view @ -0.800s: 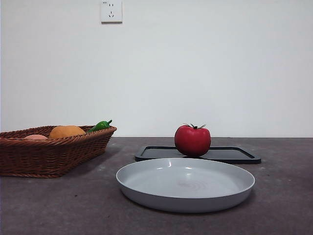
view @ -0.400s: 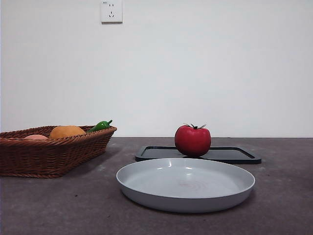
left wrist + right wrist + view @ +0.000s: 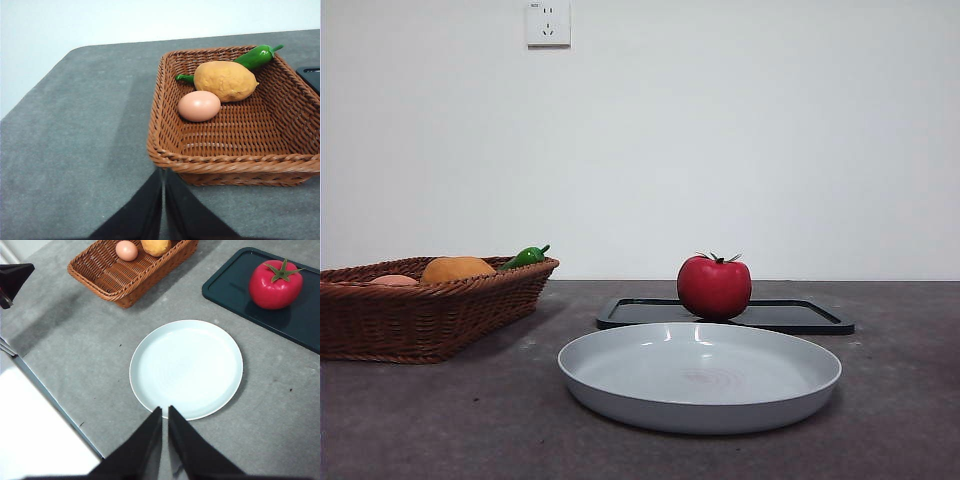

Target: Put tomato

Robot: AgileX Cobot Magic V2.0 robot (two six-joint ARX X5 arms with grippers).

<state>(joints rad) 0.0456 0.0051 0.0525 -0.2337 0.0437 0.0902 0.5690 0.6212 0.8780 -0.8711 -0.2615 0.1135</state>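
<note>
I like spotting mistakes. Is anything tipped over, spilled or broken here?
Nothing stands out. The tomato sits upright on the dark tray, the grey plate lies flat, and the basket holds its food neatly.

Glossy smooth tomato [image 3: 714, 288]; woven wicker basket [image 3: 420, 315]; smooth plate [image 3: 700, 376] w/ slight sheen; matt tabletop [image 3: 440, 420].

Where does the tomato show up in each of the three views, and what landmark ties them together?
Front view: tomato right of centre, on the dark tray behind the grey plate.
Left wrist view: tomato not in it; only the tray's corner shows, beside the wicker basket.
Right wrist view: tomato upper right, on the tray.
Shared landmark: the basket.
</note>
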